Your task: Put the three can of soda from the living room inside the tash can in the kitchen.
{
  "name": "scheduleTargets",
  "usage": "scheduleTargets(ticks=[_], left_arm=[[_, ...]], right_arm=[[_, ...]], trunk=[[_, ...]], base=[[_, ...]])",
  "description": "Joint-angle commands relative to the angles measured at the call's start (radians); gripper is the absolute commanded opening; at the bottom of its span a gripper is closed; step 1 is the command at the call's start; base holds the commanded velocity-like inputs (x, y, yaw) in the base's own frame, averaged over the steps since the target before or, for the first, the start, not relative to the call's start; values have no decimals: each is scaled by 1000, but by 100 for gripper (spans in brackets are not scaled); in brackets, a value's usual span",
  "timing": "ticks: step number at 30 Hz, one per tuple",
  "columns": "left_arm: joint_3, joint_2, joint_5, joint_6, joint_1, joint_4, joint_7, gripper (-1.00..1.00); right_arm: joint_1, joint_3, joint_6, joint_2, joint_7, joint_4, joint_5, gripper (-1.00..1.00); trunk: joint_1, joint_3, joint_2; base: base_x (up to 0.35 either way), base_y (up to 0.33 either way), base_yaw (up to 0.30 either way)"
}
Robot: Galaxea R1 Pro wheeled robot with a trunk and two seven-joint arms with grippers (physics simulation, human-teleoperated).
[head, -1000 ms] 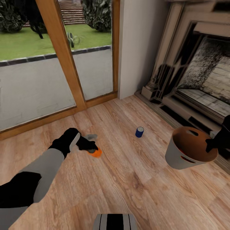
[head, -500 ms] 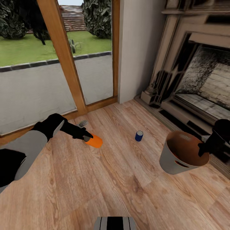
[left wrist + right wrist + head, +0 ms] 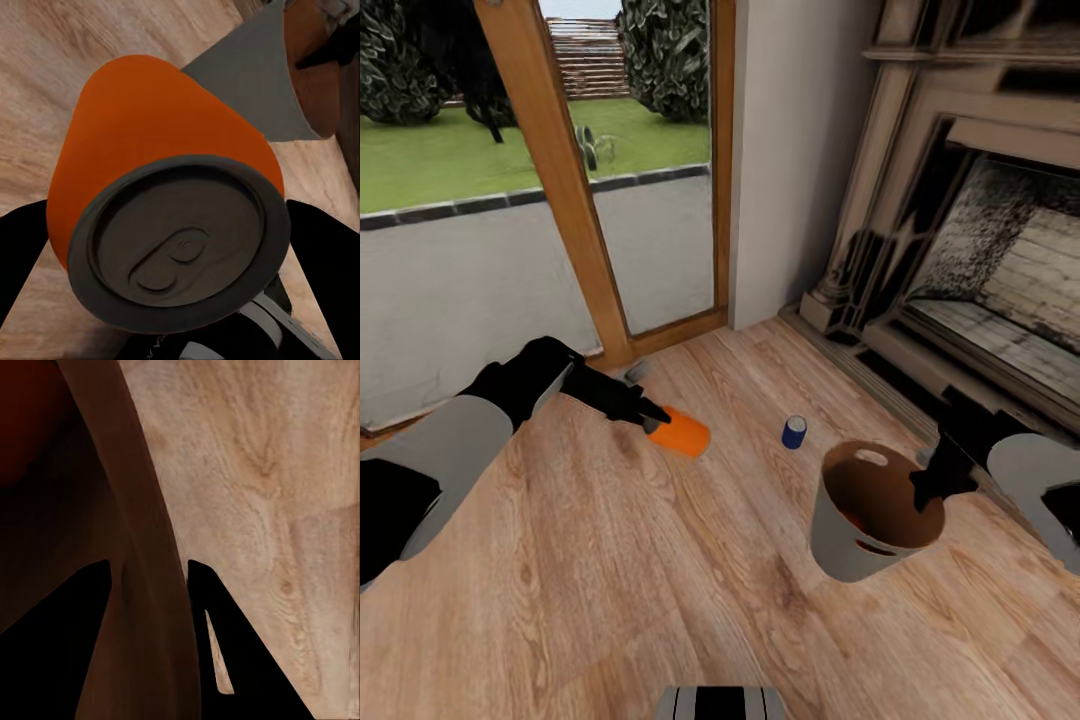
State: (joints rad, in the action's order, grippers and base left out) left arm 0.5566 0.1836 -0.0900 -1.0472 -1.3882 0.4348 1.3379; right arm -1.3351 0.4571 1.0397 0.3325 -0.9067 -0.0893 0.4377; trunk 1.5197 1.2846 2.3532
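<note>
My left gripper point(image 3: 657, 421) is shut on an orange soda can point(image 3: 680, 435), holding it on its side above the wood floor; in the left wrist view the can's dark top point(image 3: 176, 244) faces the camera. The dark blue can point(image 3: 794, 431) stands on the floor between the orange can and the bin. The light grey trash can point(image 3: 840, 545), brown inside, hangs tilted off the floor with my right gripper point(image 3: 928, 487) shut on its rim. The right wrist view has the bin's wall point(image 3: 146, 585) clamped between the two fingers. The trash can point(image 3: 251, 82) is to the right of the orange can.
A wood-framed glass door point(image 3: 565, 190) stands at the back left, with a white wall section point(image 3: 795, 150) beside it. The ornate fireplace point(image 3: 970, 230) and its low hearth step point(image 3: 880, 375) run along the right. Open plank floor point(image 3: 660, 580) lies in front.
My left gripper has lifted the orange can off the floor and carried it right, toward the bin. My right arm has brought the bin left and nearer. The camera has tilted up a little.
</note>
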Motion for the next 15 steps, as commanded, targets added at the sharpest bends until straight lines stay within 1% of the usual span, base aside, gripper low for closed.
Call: scheduleTargets(ticks=[1,2,3,4,5,6,7,8,9,10,11,13,15], left_arm=[[3,-1,4,0,0,16,7,-100],[4,-1,4,0,0,33,12,-100],[5,-2,4,0,0,59,16,-100],[6,-3,4,0,0,67,16,-100],[5,-3,4,0,0,81,18,-100],[5,-3,4,0,0,88,18,-100],[6,-4,3,0,0,101,22,-100],[6,-3,3,0,0,126,38,-100],[6,-3,3,0,0,143,53,-100],[6,-3,3,0,0,152,61,-100],[6,-3,3,0,0,176,80,-100],[5,-4,3,0,0,197,92,-100],[5,-4,2,0,0,210,98,-100]], right_arm=[[6,-22,8,-21,2,0,-8,-100],[14,-22,8,-39,3,0,-7,-100],[23,-22,8,-66,4,0,-7,-100],[26,-22,8,-76,5,0,-7,-100],[32,-22,8,-93,6,0,-7,-100],[34,-22,8,-101,8,0,-6,-100],[37,-21,8,-117,11,0,-6,-100],[39,-21,8,-139,20,0,-6,-100],[40,-21,8,-152,25,0,-6,-100],[41,-21,8,-158,27,0,-6,-100],[41,-21,8,-177,31,0,-5,-100],[42,-21,8,-192,33,0,-5,-100],[42,-21,8,-201,34,0,-5,-100]], trunk=[[-4,-3,-7],[-8,-6,-14],[-12,-10,-21],[-15,-13,-28],[-19,-16,-35],[-23,-19,-42],[-27,-22,-49],[-31,-25,-56],[-35,-28,-63],[-38,-32,-70],[-42,-35,-77],[-50,-41,-91],[-58,-47,-105]], base=[[0,0,0],[0,0,0],[0,0,0],[0,0,0],[0,0,0],[0,0,0],[0,0,0],[0,0,0],[0,0,0],[0,0,0],[0,0,0],[0,0,0],[0,0,0]])
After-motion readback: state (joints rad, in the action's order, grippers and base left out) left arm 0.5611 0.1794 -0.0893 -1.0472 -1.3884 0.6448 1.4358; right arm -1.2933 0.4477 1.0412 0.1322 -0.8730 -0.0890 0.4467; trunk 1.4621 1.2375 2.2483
